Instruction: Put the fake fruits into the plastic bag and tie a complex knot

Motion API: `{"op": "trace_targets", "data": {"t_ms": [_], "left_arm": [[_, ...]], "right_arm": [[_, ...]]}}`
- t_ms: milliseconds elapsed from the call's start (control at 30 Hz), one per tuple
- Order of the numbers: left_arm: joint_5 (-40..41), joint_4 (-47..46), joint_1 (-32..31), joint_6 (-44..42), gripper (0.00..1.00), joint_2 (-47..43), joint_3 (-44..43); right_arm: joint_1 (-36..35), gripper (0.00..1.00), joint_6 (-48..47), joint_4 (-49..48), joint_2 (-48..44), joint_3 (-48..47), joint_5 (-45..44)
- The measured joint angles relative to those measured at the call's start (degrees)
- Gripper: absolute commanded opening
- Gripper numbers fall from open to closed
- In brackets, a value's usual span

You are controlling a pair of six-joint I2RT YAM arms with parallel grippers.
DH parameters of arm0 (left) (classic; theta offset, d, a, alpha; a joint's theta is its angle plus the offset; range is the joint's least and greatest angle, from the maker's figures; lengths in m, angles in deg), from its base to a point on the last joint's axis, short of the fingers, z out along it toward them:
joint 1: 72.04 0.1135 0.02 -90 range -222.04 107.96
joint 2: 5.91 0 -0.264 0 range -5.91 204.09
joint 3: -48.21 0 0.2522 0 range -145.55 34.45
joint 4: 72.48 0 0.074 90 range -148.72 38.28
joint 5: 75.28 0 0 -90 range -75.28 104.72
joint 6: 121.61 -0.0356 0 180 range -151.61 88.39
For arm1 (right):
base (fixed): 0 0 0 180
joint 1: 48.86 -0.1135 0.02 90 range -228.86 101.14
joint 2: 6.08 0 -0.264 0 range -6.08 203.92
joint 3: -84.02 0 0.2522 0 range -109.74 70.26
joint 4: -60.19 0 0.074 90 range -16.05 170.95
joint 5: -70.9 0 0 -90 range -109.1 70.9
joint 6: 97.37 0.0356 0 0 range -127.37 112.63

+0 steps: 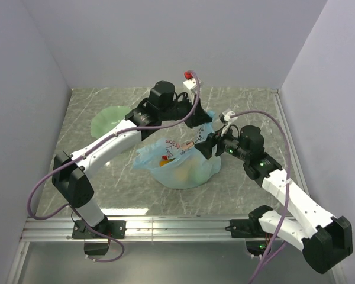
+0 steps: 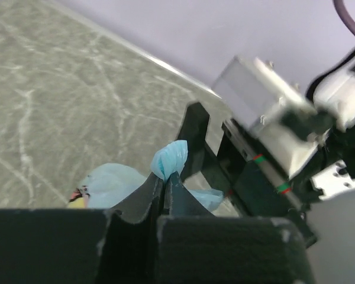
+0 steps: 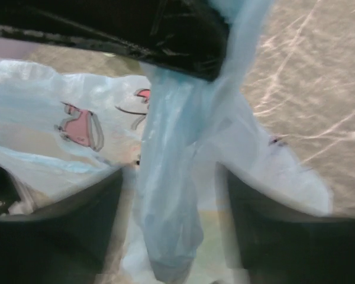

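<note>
While the left gripper pinches the plastic bag, right gripper — spread — straddles it.

A thin, crinkly, translucent light-blue plastic carrier bag sits bulging in the middle of the bench, with pink and dark print on its upper side. Through the film show the glossy plastic fake fruits inside: an orange-red patch at the left and a paler yellow mass beside it. One twisted handle strip rises from the bag, pinched between the closed left fingers, its crumpled tip poking out above them.
</note>
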Motion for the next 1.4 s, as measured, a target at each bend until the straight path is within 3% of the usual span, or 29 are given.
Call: {"op": "trace_targets", "data": {"t_ms": [267, 533, 633, 700, 767, 933, 1233, 1300, 1333, 1400], "left_arm": [[-16.4, -5.1, 5.2, 4.9, 0.00, 0.0, 3.2], [-28.0, -12.3, 5.0, 10.8, 0.00, 0.0, 3.8], [-30.9, -15.4, 5.0, 13.4, 0.00, 0.2, 3.8], [-32.1, -17.7, 5.2, 15.1, 0.00, 0.5, 3.8], [-32.8, -19.9, 5.7, 16.8, 0.00, 1.1, 3.8], [-33.2, -23.0, 7.7, 20.2, 0.00, 4.2, 3.9], [-34.9, -26.2, 8.5, 23.5, 0.00, 7.2, 3.9], [-35.2, -27.3, 8.7, 24.5, 0.00, 8.0, 3.9], [-35.4, -27.8, 8.8, 24.9, 0.00, 8.4, 3.9], [-35.5, -28.2, 8.9, 25.5, 0.01, 9.2, 3.9]], "right_arm": [[9.4, 0.94, -2.3, -1.4, -4.3, -2.2, 12.5], [9.5, 0.94, 1.1, -14.0, 1.9, -2.8, 23.0], [9.0, 0.83, 2.7, -18.4, 5.3, -2.8, 24.3], [8.5, 0.60, 4.2, -22.2, 7.8, -2.4, 25.1], [8.1, 0.43, 7.3, -27.0, 10.4, -1.5, 25.7], [7.2, 0.37, 14.7, -38.6, 15.4, 3.3, 24.4], [6.4, 0.47, 19.2, -47.3, 21.4, 11.6, 16.3], [6.1, 0.41, 19.5, -48.5, 22.6, 12.4, 14.2], [6.1, 0.29, 19.6, -49.1, 23.3, 12.5, 13.3], [5.9, 0.17, 19.7, -50.1, 24.4, 12.5, 11.8]]}}
